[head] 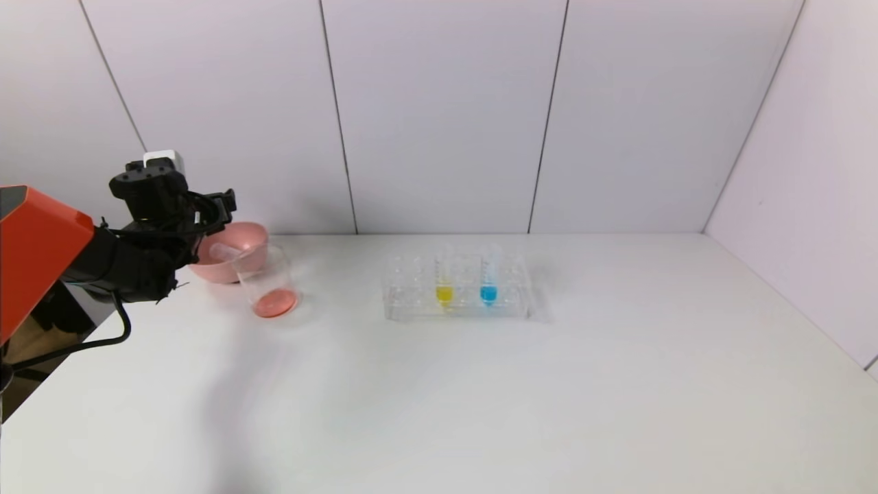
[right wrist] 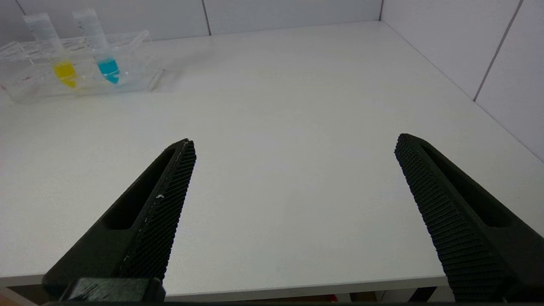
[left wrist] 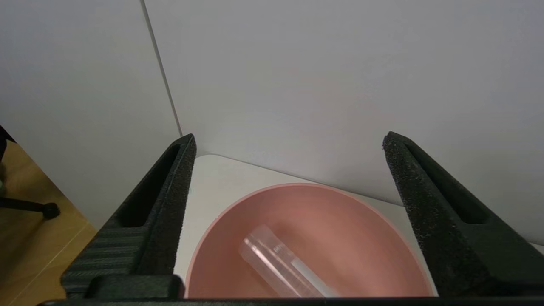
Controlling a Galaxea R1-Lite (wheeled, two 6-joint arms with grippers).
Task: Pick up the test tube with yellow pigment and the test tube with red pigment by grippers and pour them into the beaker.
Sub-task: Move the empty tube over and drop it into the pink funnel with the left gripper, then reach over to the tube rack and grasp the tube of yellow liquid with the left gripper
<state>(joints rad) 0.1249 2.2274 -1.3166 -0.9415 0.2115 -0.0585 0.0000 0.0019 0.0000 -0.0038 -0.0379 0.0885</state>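
The test tube with yellow pigment [head: 444, 285] stands upright in the clear rack [head: 411, 305] at mid-table; it also shows in the right wrist view [right wrist: 63, 70]. The beaker [head: 269, 281] at the left holds red liquid at its bottom. A clear, empty-looking tube [left wrist: 278, 265], the test tube with red pigment, lies tilted inside the pink bowl [left wrist: 365, 229]; its end shows in the head view [head: 221, 252]. My left gripper [head: 216, 218] hovers over the bowl, open and empty [left wrist: 289, 142]. My right gripper [right wrist: 295, 142] is open and empty above the table's near edge, out of the head view.
A tube with blue liquid [head: 488, 285] stands beside the yellow one in the rack [right wrist: 25, 89]. The pink bowl [head: 254, 237] sits just behind the beaker, near the back wall. Walls close the back and right sides.
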